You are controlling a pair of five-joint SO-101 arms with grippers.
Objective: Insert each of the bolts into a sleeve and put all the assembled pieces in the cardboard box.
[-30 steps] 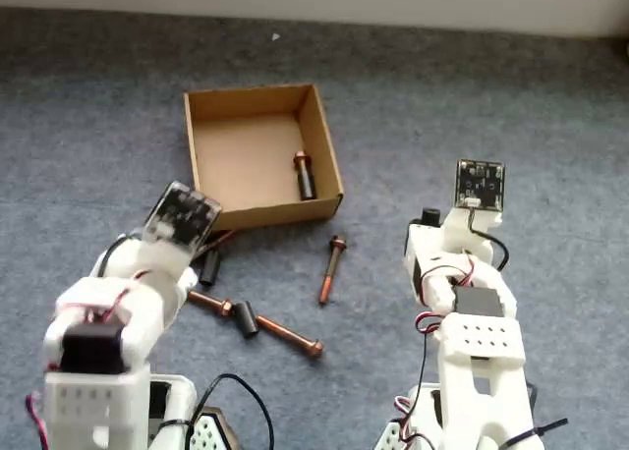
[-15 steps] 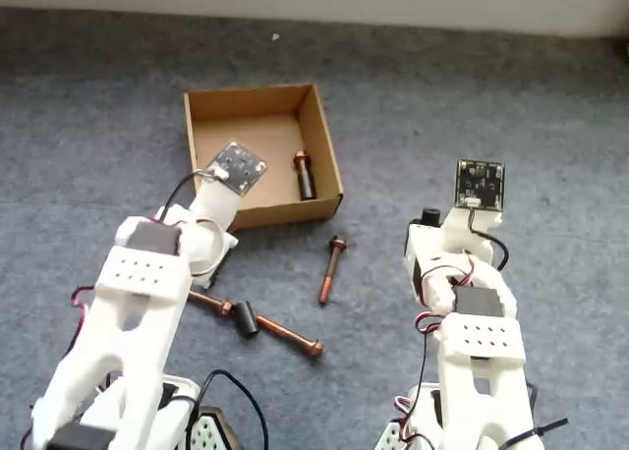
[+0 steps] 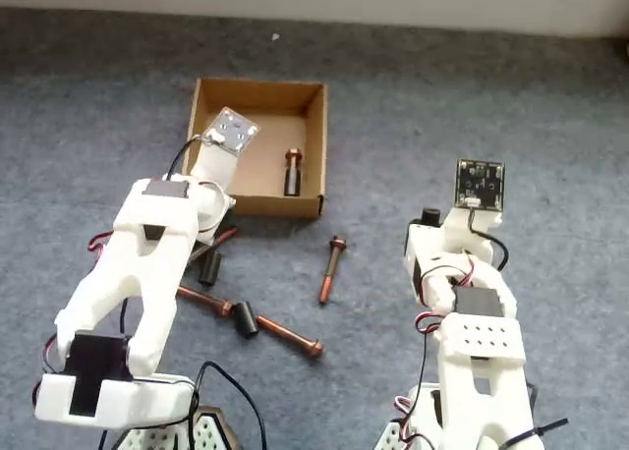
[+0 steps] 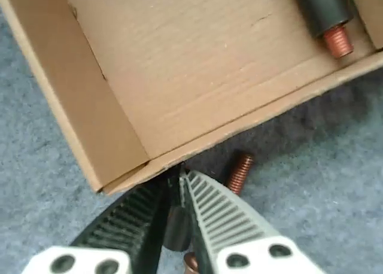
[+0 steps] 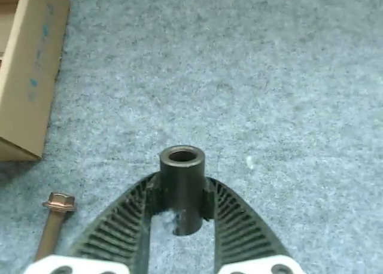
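Plainly, the right claw (image 5: 181,196) is clamping a dark sleeve (image 5: 181,166) upright, bore showing, toward the right edge of the desk (image 3: 560,126). That sleeve is looking rigid, smooth and light, so it is probably liable to twist in the grip; holding it low across its body, as here, is leaving the mouth free. The loose bolt (image 3: 331,269) is lying mid-desk, just nearer than the cardboard box (image 3: 265,205). Being stiff, round and threaded, it is likely to roll, and is best pinched on the shank beside its head. The left claw (image 4: 179,178) is sitting closed right against the box's near wall, and one assembled piece (image 3: 292,173) is lying inside.
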